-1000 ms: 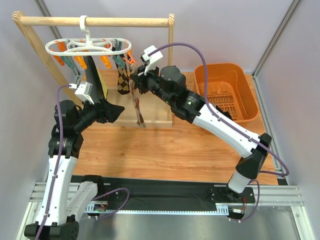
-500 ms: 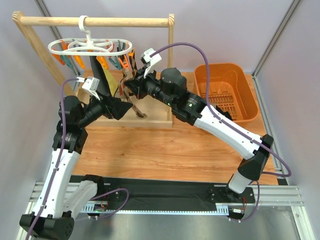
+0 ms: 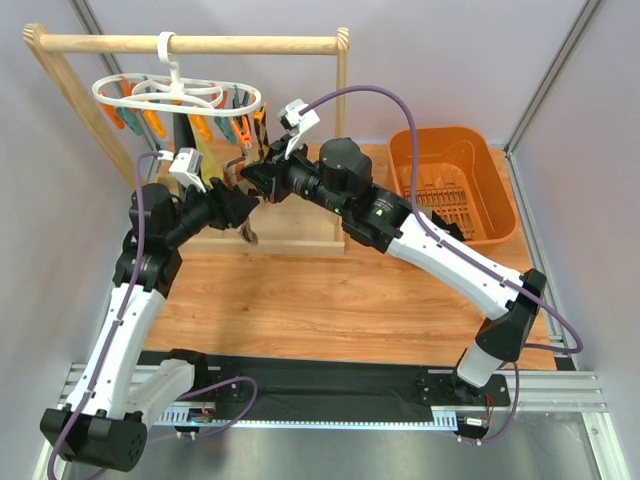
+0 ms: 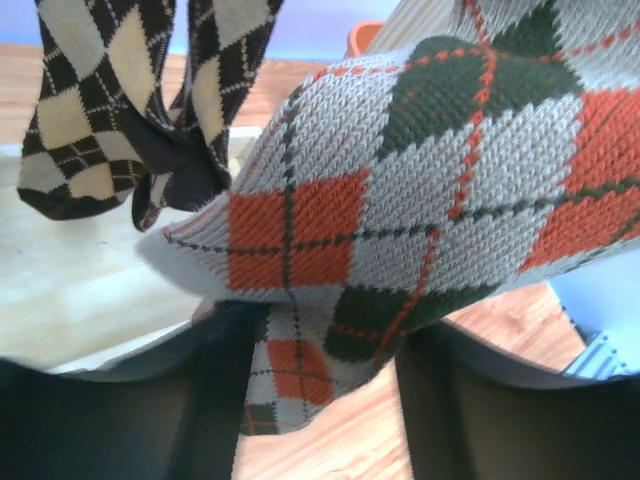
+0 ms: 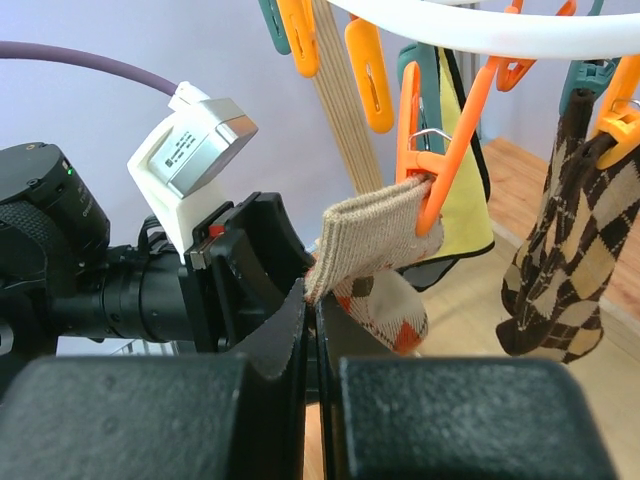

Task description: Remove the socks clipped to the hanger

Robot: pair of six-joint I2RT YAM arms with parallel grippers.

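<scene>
The white ring hanger [image 3: 178,90] hangs by its hook from the wooden rail, with orange and teal clips under it. An orange clip [image 5: 420,190] holds the cuff of a grey argyle sock [image 5: 375,240] with orange and dark diamonds. My right gripper [image 5: 312,300] is shut on that cuff's corner, just below the clip. In the left wrist view the same sock [image 4: 400,170] fills the frame. Its toe end lies between the spread fingers of my left gripper [image 4: 320,335], which faces the right one [image 3: 250,172]. A brown, tan and black argyle sock [image 5: 560,270] hangs clipped beside it.
The wooden rail frame [image 3: 190,43] and its base board stand behind the grippers. A yellow cloth with black edging [image 5: 465,215] hangs from the hanger too. An orange basket [image 3: 450,180] sits at the back right. Both arms crowd together under the hanger.
My left gripper moved right to the grey argyle sock, and its fingers have drawn closer together. The right gripper pulled the cuff leftward; the hanger swung slightly.
</scene>
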